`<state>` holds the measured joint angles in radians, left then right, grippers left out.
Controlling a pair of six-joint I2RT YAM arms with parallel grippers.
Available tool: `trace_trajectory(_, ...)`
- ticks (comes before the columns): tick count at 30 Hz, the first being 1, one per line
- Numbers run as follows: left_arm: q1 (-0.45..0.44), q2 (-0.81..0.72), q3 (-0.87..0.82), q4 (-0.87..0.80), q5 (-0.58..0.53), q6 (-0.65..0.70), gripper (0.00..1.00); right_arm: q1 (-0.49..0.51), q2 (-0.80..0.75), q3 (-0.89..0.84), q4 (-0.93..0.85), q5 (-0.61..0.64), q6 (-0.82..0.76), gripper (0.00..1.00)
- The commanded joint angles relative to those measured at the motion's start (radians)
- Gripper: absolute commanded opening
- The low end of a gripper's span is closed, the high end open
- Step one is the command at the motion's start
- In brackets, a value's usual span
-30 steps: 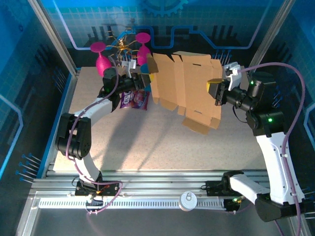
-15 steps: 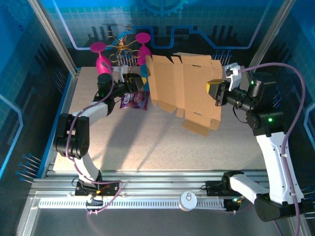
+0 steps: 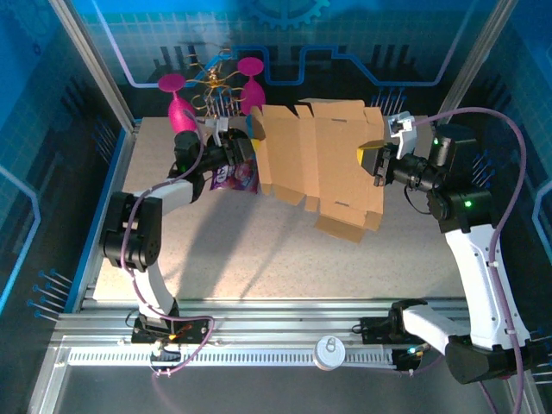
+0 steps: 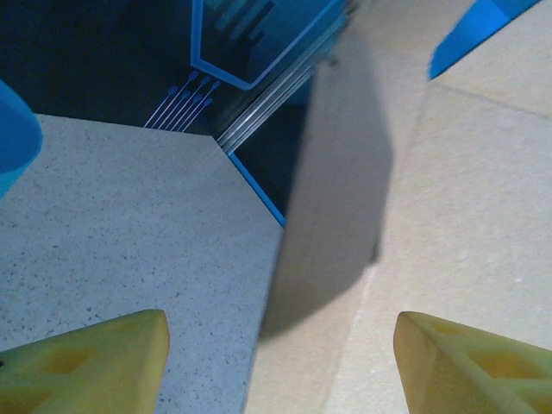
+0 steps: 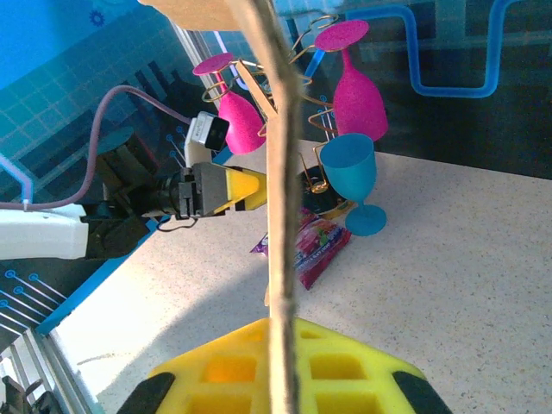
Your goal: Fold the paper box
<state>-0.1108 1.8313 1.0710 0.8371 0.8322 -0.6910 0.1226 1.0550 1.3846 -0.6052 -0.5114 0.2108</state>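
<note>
Goblets [image 3: 179,108], pink, stand at the far left of the table [image 3: 259,250]; a purple packet [image 3: 235,178] lies just beside the left gripper [image 3: 245,153], whose fingers [image 4: 86,366] stand spread around the paper box [image 3: 319,159] at its left edge. The box hangs tilted over the table's middle, its right edge pinched tight by the right gripper [image 3: 373,160]

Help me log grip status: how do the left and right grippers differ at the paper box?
The left gripper stands open, the paper box edge between its spread fingers, unclamped; the right gripper is shut on the box. The left one is at the box's left edge, the right one at its right edge. Both have yellow fingers.
</note>
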Motion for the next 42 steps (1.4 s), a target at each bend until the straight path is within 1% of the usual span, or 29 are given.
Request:
trace_trajectory(1,-0.012,0.025,0.039,0.082,0.030,-0.039,0.69,-0.018,0.002,-0.012,0.013,-0.028,0.017,0.00)
trace_trajectory(5,-0.030,0.016,0.043,0.072,0.018,-0.033,0.66,-0.018,0.008,-0.012,0.014,-0.023,0.018,0.00)
trace_trajectory(7,-0.032,0.009,0.040,0.067,0.007,-0.033,0.62,-0.017,0.011,-0.012,0.011,-0.014,0.016,0.00)
trace_trajectory(8,-0.033,0.004,0.038,0.059,0.000,-0.033,0.59,-0.017,0.012,-0.012,0.007,-0.002,0.015,0.00)
trace_trajectory(11,-0.032,-0.006,0.038,0.023,-0.004,-0.038,0.42,-0.018,0.022,-0.004,-0.020,0.052,0.000,0.00)
trace_trajectory(12,-0.032,-0.012,0.034,0.014,-0.005,-0.043,0.38,-0.018,0.027,0.002,-0.034,0.082,-0.011,0.00)
trace_trajectory(13,-0.033,-0.019,0.025,0.013,-0.009,-0.050,0.37,-0.016,0.032,0.007,-0.049,0.109,-0.022,0.00)
trace_trajectory(14,-0.036,-0.034,0.008,0.012,-0.018,-0.057,0.39,-0.015,0.037,0.010,-0.064,0.138,-0.037,0.00)
trace_trajectory(15,-0.039,-0.054,-0.017,0.008,-0.039,-0.064,0.46,-0.013,0.042,0.014,-0.078,0.159,-0.053,0.00)
trace_trajectory(16,-0.041,-0.080,-0.040,-0.008,-0.069,-0.069,0.55,-0.010,0.049,0.016,-0.089,0.177,-0.067,0.00)
trace_trajectory(17,-0.047,-0.118,-0.074,-0.030,-0.113,-0.074,0.61,-0.008,0.058,0.017,-0.103,0.193,-0.081,0.00)
trace_trajectory(19,-0.070,-0.192,-0.127,-0.075,-0.190,-0.075,0.61,-0.005,0.067,0.014,-0.124,0.199,-0.094,0.00)
trace_trajectory(21,-0.104,-0.284,-0.142,-0.252,-0.309,-0.065,0.53,-0.004,0.074,0.001,-0.148,0.186,-0.091,0.00)
trace_trajectory(22,-0.121,-0.319,-0.130,-0.343,-0.341,-0.045,0.49,-0.004,0.080,-0.003,-0.163,0.187,-0.083,0.00)
trace_trajectory(23,-0.144,-0.360,-0.112,-0.457,-0.390,-0.017,0.48,-0.004,0.089,0.000,-0.193,0.190,-0.075,0.00)
trace_trajectory(24,-0.164,-0.392,-0.094,-0.535,-0.421,0.012,0.49,-0.003,0.102,0.005,-0.226,0.190,-0.069,0.00)
trace_trajectory(26,-0.193,-0.426,-0.052,-0.649,-0.448,0.048,0.50,-0.001,0.118,0.005,-0.271,0.194,-0.055,0.00)
trace_trajectory(27,-0.197,-0.431,-0.028,-0.699,-0.450,0.046,0.51,0.000,0.133,0.007,-0.302,0.210,-0.048,0.00)
trace_trajectory(31,-0.199,-0.392,0.085,-0.835,-0.384,0.029,0.51,0.001,0.233,0.030,-0.399,0.253,-0.073,0.00)
trace_trajectory(33,-0.204,-0.361,0.148,-0.896,-0.367,0.028,0.51,0.000,0.321,0.083,-0.463,0.276,-0.099,0.00)
trace_trajectory(35,-0.214,-0.340,0.206,-0.954,-0.374,0.034,0.54,0.001,0.402,0.150,-0.522,0.319,-0.122,0.00)
trace_trajectory(37,-0.224,-0.323,0.245,-0.984,-0.378,0.040,0.54,0.007,0.453,0.217,-0.545,0.393,-0.136,0.00)
trace_trajectory(39,-0.245,-0.311,0.273,-0.989,-0.366,0.086,0.55,0.024,0.490,0.269,-0.549,0.440,-0.156,0.00)
trace_trajectory(42,-0.296,-0.290,0.319,-1.030,-0.360,0.237,0.59,0.069,0.566,0.353,-0.576,0.511,-0.199,0.00)
